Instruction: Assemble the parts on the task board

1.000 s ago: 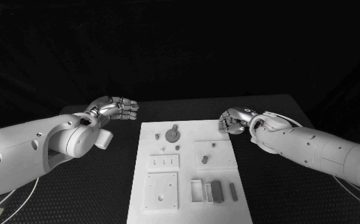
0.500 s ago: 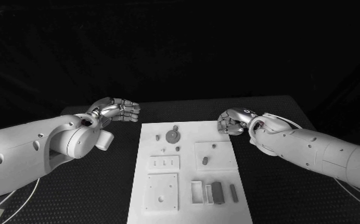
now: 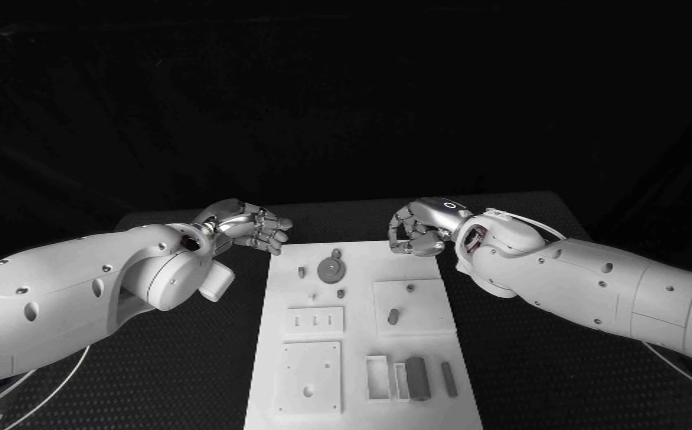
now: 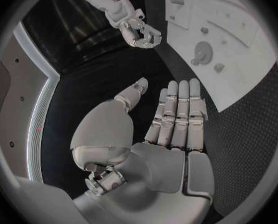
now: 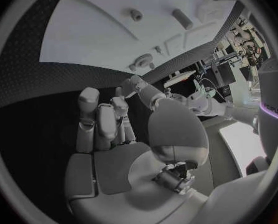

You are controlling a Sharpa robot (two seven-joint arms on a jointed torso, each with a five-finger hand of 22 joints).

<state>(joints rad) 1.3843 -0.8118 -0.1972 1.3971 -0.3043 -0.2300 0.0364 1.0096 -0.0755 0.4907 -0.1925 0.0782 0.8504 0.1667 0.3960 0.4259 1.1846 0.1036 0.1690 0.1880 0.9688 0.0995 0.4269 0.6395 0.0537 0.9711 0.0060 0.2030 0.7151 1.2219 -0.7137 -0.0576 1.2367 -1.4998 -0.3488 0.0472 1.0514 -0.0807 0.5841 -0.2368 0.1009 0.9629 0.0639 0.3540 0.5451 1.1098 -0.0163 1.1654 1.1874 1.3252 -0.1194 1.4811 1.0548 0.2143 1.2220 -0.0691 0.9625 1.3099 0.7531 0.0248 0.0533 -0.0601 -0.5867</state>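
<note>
Both hands have come in toward the far end of the task board [image 3: 361,350] since a second ago. On the black desk [image 3: 173,370], the board carries its small parts [image 3: 330,270] between the arms. Left hand [image 3: 254,227] hovers just off the board's far left corner, fingers [image 4: 176,109] extended side by side, holding nothing. Right hand [image 3: 418,228] hangs over the far right corner, fingers [image 5: 104,122] curled inward around nothing.

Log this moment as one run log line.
left hand: empty, beside task board | right hand: empty, fingers curled, at board's far corner | parts: untouched
</note>
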